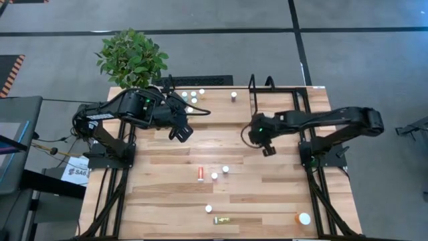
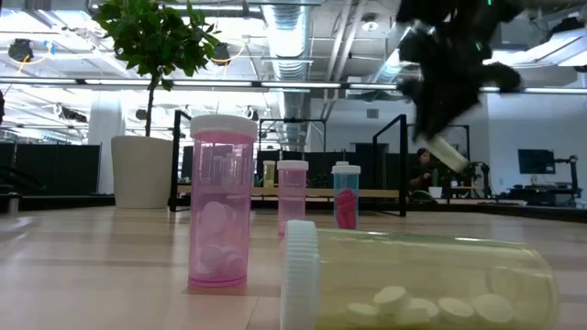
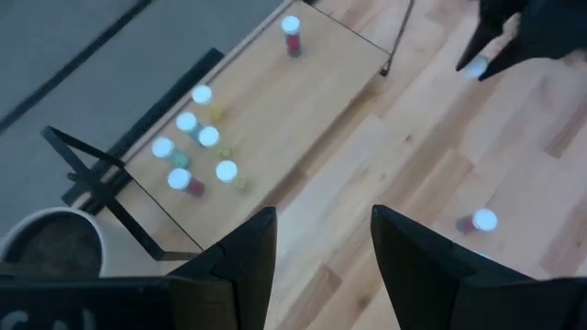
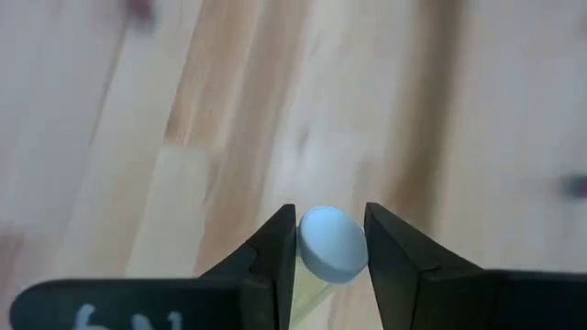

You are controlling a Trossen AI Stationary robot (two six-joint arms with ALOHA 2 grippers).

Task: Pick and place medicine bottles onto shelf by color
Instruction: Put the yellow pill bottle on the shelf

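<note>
My right gripper (image 1: 269, 148) hangs above the table's middle right, shut on a small pale-yellow bottle (image 4: 312, 291) with a white cap. My left gripper (image 3: 316, 257) hovers open over the far left of the table (image 1: 180, 132), with nothing between its fingers. The shelf (image 1: 217, 100), a light board in a black frame, stands at the far edge; several white-capped bottles (image 3: 197, 147) stand upright on its left part and one (image 1: 234, 96) farther right. A red bottle (image 1: 200, 174) and a yellow one (image 1: 222, 219) lie on their sides on the table. My right gripper pinches the bottle between its two fingers at the cap end; the white cap (image 4: 332, 243) sits between the fingertips (image 4: 280, 252) and the body extends out beyond them. The fingers slant down from above. The bottle (image 2: 447, 151) is lifted clear and tilted, cap end highest.
Three small bottles stand on the table (image 1: 215, 176) (image 1: 225, 169) (image 1: 208, 209). A larger orange bottle (image 1: 304, 218) stands at the near right corner. A potted plant (image 1: 130, 57) stands beyond the far left corner. The shelf's black end loops (image 1: 261, 84) rise at its right end.
</note>
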